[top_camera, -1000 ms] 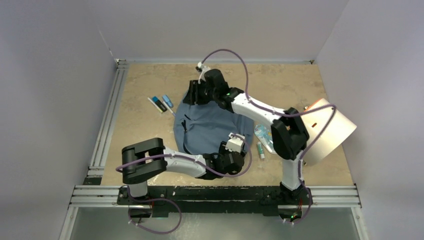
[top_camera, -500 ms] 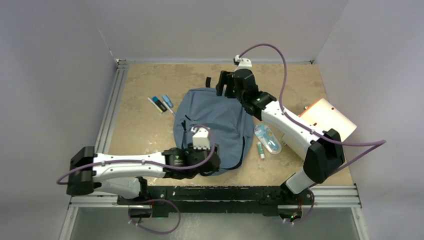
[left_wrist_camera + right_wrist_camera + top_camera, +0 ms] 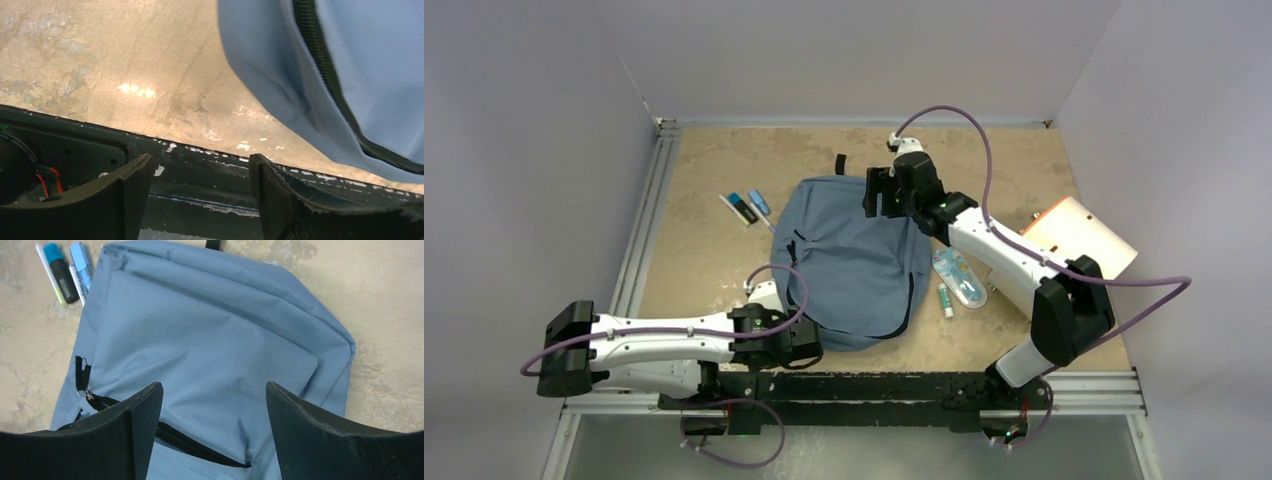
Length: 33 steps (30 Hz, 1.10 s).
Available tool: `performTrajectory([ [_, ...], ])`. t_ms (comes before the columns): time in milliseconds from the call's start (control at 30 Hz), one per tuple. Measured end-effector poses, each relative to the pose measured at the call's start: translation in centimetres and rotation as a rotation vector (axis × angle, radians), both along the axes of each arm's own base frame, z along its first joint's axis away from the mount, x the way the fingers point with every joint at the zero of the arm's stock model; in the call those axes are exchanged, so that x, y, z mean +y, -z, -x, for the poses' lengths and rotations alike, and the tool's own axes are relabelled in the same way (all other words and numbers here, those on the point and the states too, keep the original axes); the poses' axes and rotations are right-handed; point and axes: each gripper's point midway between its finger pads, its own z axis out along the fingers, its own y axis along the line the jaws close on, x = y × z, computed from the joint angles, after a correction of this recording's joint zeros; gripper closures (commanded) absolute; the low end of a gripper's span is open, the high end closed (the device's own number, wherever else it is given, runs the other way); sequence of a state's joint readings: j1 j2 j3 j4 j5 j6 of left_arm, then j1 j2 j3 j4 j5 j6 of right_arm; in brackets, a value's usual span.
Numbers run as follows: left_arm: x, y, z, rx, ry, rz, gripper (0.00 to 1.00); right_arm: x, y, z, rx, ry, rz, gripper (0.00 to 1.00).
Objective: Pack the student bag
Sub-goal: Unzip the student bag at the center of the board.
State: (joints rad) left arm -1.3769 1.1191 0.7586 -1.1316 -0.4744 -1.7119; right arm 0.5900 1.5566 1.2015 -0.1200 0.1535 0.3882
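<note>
Slate-blue fabric backpack [image 3: 854, 255] lay flat; left gripper [image 3: 200, 165] by its near edge, right gripper [image 3: 214, 390] above it, both wide, empty.

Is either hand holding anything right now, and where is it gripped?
Nothing is held: the left hand and the right hand are both open and empty.

Table [image 3: 709, 275]: mottled beige top, metal rail [image 3: 637, 245] along left edge. Student bag [image 3: 854, 255] flat at centre, front up. Left of bag, near it: three markers [image 3: 746, 207] side by side. Right of bag, just beside it: clear pouch [image 3: 958, 278] and small green-capped tube [image 3: 945, 300]. Far right: beige folder [image 3: 1084, 240].
</note>
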Motion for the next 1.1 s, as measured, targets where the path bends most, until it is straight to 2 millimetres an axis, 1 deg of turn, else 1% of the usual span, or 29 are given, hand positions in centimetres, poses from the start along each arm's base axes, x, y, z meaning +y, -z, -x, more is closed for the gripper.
performTrajectory([
  [100, 0.6, 0.6, 0.0, 0.0, -0.04, -0.007, 0.3, 0.4, 0.4, 0.3, 0.013, -0.038, 0.007, 0.24],
  [267, 0.1, 0.4, -1.0, -0.045, -0.08, 0.07, 0.3, 0.6, 2.0, 0.6, 0.044, -0.081, 0.04, 0.25],
  [333, -0.2, 0.3, -2.1, -0.056, -0.1, 0.101, 0.3, 0.7, 2.6, 0.7, 0.056, -0.095, 0.052, 0.25],
  [400, -0.7, 0.1, -3.8, -0.07, -0.112, 0.129, 0.29, 0.6, 3.0, 0.9, 0.063, -0.103, 0.061, 0.24],
  [533, -1.6, 0.1, -6.4, -0.09, -0.08, 0.148, 0.29, 0.7, 3.5, 1.3, 0.072, -0.132, 0.068, 0.25],
  [667, -2.4, 1.0, -8.3, -0.069, -0.027, 0.145, 0.29, 0.8, 4.1, 1.8, 0.09, -0.169, 0.082, 0.27],
  [767, -2.7, 2.0, -9.9, -0.04, -0.004, 0.148, 0.29, 0.8, 5.5, 2.4, 0.131, -0.188, 0.11, 0.28],
  [867, -2.6, 2.7, -11.0, -0.018, 0.017, 0.152, 0.29, 0.9, 7.2, 3.6, 0.179, -0.213, 0.127, 0.29],
  [967, -2.0, 3.1, -12.6, -0.005, 0.028, 0.15, 0.29, 1.0, 8.5, 5.1, 0.219, -0.24, 0.137, 0.3],
  [1033, -1.9, 3.0, -13.8, -0.005, 0.047, 0.151, 0.29, 1.3, 9.0, 5.8, 0.236, -0.261, 0.136, 0.31],
  [1100, -1.1, 2.8, -15.6, -0.015, 0.032, 0.144, 0.29, 1.7, 9.0, 6.2, 0.239, -0.278, 0.129, 0.32],
])
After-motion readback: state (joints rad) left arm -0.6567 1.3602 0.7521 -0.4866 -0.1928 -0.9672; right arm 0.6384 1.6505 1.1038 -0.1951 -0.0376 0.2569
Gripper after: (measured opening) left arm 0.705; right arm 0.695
